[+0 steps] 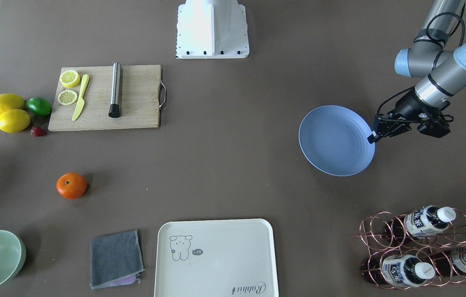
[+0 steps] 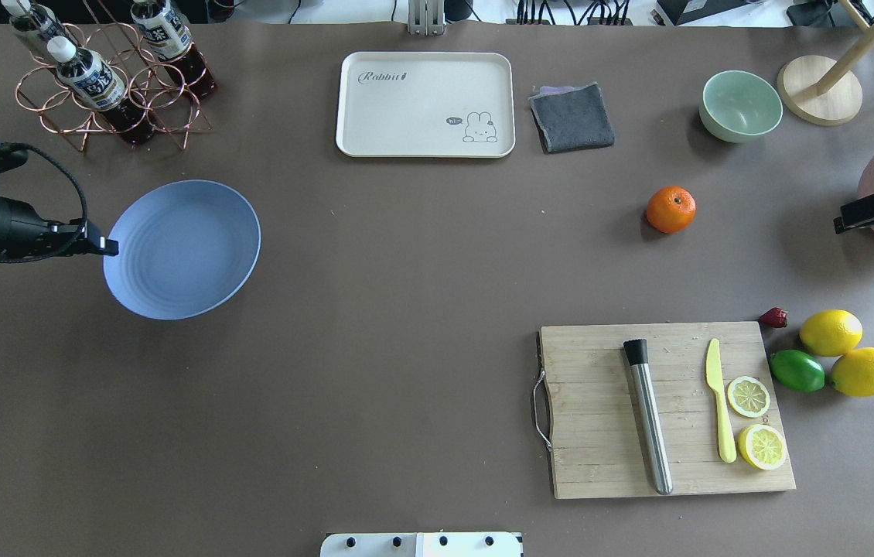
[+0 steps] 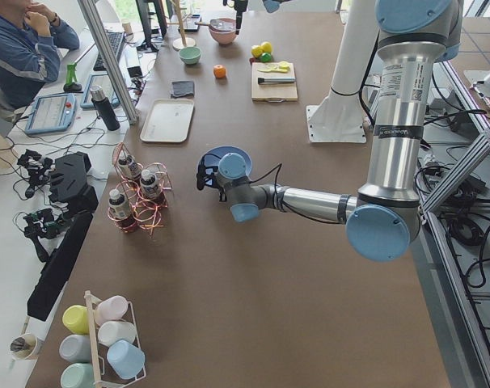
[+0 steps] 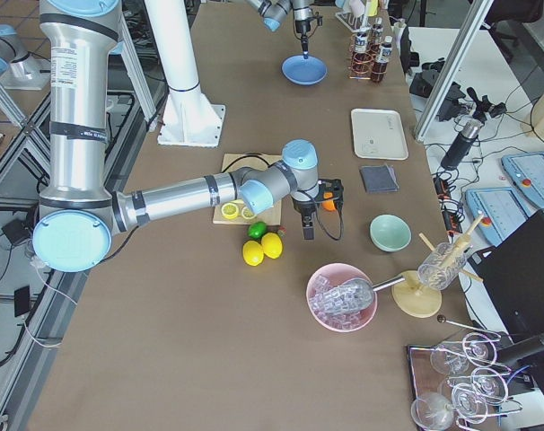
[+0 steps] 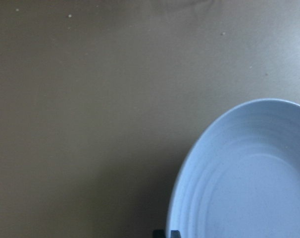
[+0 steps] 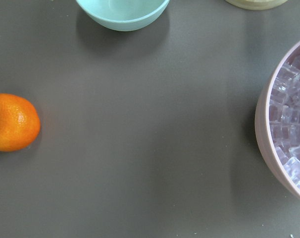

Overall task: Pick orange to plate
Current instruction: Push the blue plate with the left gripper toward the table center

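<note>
The orange (image 2: 670, 209) rests alone on the brown table, right of centre, and shows at the left edge of the right wrist view (image 6: 14, 122). The periwinkle plate (image 2: 182, 247) lies on the left side, far from the fruit, and holds nothing. My left gripper (image 2: 108, 247) is at the plate's near rim (image 5: 177, 198), its fingertips closed on the edge. My right gripper (image 2: 843, 223) hovers to the right of the orange, apart from it. It looks open, and its fingers are outside its wrist view.
A cutting board (image 2: 599, 464) holds a steel rod, a yellow knife and lemon slices. Beside it lie two lemons (image 2: 831, 333), a lime (image 2: 797, 370) and a strawberry. The cream tray (image 2: 425, 104), grey cloth (image 2: 572, 117), green bowl (image 2: 740, 104), bottle rack (image 2: 108, 93) and pink ice bowl (image 6: 288, 129) ring the far side.
</note>
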